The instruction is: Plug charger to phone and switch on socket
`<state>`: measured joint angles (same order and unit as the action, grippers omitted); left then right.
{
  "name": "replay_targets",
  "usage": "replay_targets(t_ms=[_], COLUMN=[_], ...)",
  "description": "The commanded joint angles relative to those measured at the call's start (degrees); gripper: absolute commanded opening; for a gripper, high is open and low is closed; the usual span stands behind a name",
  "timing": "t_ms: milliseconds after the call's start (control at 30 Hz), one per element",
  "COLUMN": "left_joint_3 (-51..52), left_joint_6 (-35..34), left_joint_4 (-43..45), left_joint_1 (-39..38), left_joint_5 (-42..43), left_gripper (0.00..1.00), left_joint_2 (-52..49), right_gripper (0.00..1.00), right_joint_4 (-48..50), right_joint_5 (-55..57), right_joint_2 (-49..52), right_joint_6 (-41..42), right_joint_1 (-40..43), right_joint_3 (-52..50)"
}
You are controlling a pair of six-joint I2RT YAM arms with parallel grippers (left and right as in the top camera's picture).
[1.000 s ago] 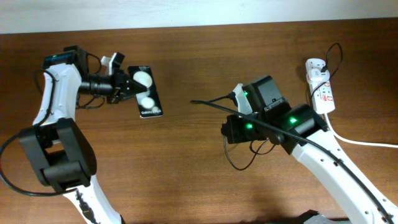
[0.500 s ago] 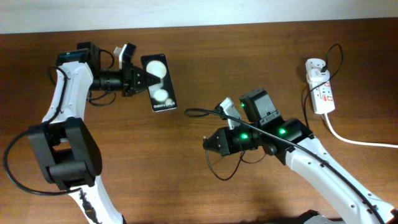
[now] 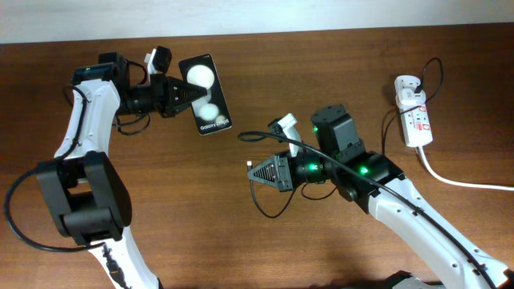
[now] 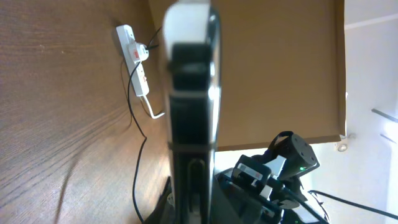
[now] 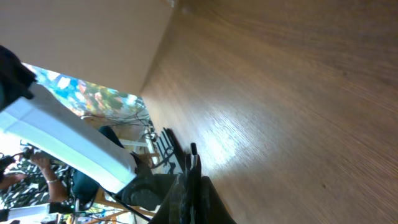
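Shifted leftward, right gripper point(image 3: 259, 168) pinches one charger point(image 3: 252, 166); left gripper point(image 3: 185, 96) clamps one phone point(image 3: 207, 103); one socket point(image 3: 416, 120) beyond.

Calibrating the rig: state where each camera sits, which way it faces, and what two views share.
Overhead: above the table, looking down; shows left hand holding the phone, and right hand.
Left wrist: looks along the edge-on phone toward the power strip and right arm.
Right wrist: well above the wood, looking past its fingers and charger plug.
Shared: overhead and left wrist both show phone and power strip.
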<state>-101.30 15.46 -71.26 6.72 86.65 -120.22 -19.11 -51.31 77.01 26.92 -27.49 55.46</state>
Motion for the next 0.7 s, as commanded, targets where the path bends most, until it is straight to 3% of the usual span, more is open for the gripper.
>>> replay_targets(t_ms=[0, 267, 667], left_joint_3=[-0.3, -0.3, -0.3], left_joint_6=[1.1, 1.1, 1.1], left_joint_4=[0.1, 0.1, 0.1], left_joint_1=[0.0, -0.1, -4.2], left_joint_5=[3.5, 3.4, 1.6], left_gripper=[0.0, 0.0, 0.0], left_joint_2=[0.2, 0.2, 0.2], right_gripper=[0.04, 0.04, 0.04], right_joint_4=[2.7, 12.5, 16.9], right_joint_5=[-3.2, -9.6, -11.7], right_joint_2=[0.3, 7.9, 11.5], right_joint_6=[1.2, 2.6, 3.8], right_joint_1=[0.1, 0.1, 0.1], right_joint_3=[0.0, 0.0, 0.0])
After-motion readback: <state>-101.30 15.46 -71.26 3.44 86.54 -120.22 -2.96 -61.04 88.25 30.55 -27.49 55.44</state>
